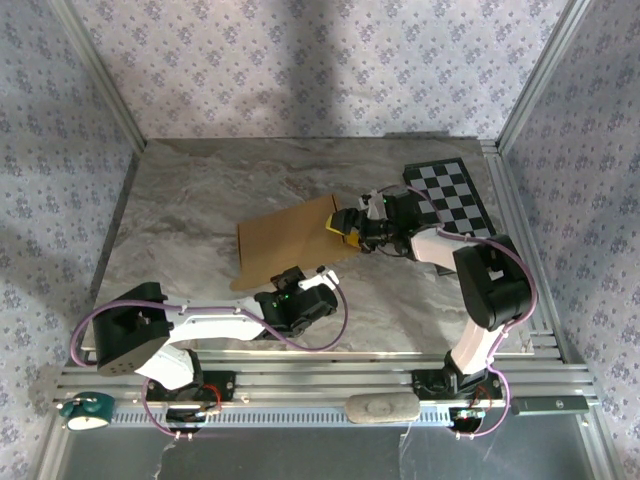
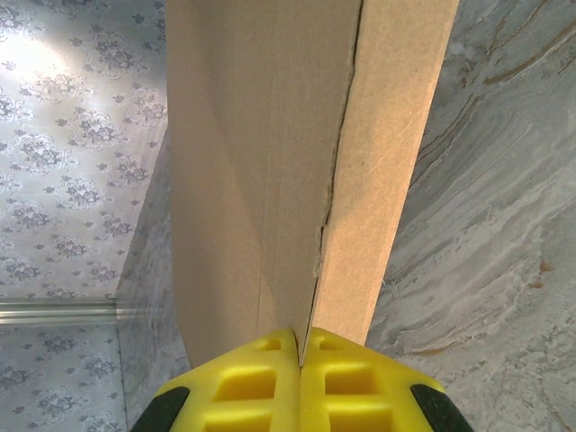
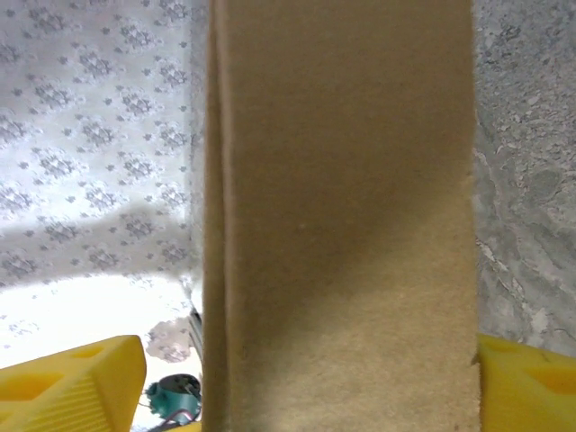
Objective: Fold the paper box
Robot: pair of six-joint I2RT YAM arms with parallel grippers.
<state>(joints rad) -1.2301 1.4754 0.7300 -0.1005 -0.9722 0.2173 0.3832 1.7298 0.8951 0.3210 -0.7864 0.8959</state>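
At 6 o'clock of the paper box (image 1: pixel 285 245), mid-desk (image 1: pixel 180 200), the left end effector (image 2: pixel 300 346) pinches its edge. At 3 o'clock the right end effector (image 1: pixel 347 228) straddles it, fingers spread. Risk: with 1 side unclamped, the paper box may slip or tear along its crease.

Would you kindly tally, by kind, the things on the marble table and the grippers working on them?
Paper box: 1
Checkerboard: 1
Grippers: 2 (left gripper, right gripper)
Total: 4
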